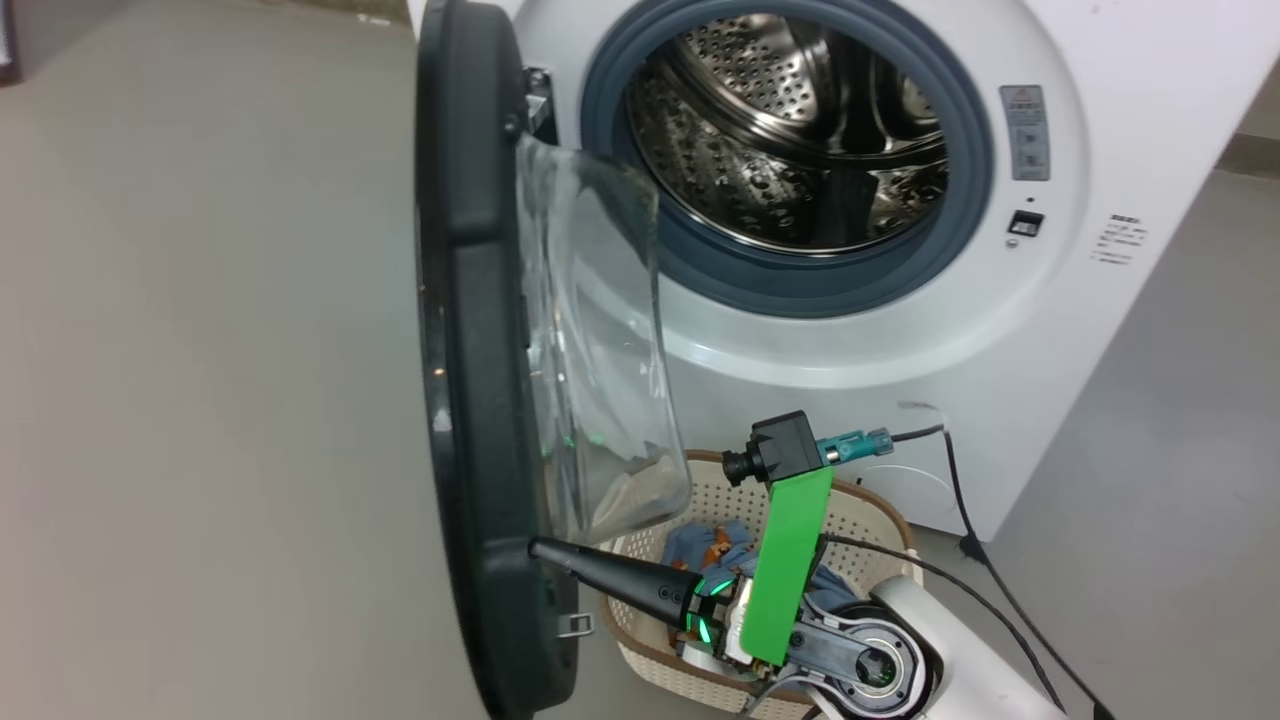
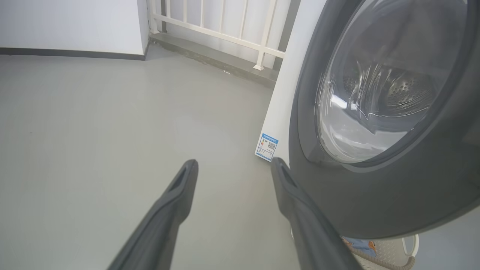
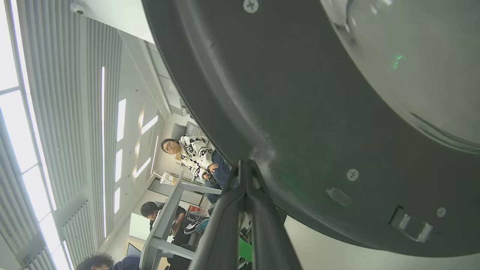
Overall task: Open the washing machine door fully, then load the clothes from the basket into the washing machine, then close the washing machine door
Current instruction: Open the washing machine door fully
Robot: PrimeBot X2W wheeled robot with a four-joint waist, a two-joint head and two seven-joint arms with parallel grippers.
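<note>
My left gripper (image 2: 233,162) is hanging over bare floor (image 2: 93,131) with its fingers spread as wide as they go, and it is holding nothing. Just to the right of its right finger the washing machine door (image 2: 375,195) is standing with its outer face toward it. The blue label (image 2: 266,147) on the washing machine (image 2: 279,93) is showing beyond the fingertips.

My right gripper (image 1: 537,548) is sitting on the other side of that door. Its two fingers are pressed tight together with nothing between them, and their joined tip is resting against the black inner rim low down, with the glass bowl (image 1: 600,350) bulging just above them. Right beneath that gripper's wrist the basket (image 1: 880,515) is sitting on the floor in front of the machine, and the clothes (image 1: 700,545) are lying inside it. Farther off, up and to the right of the tip, the drum (image 1: 790,130) is gaping, and I am seeing no fabric in it.

I am judging the first step as nearly done: the door is off its latch and standing about square to the machine's front, though it may have more swing left. My shut tip looks placed to nudge it wider. Loading is not begun, since the whole bundle is in the basket, and closing the door is waiting after that
</note>
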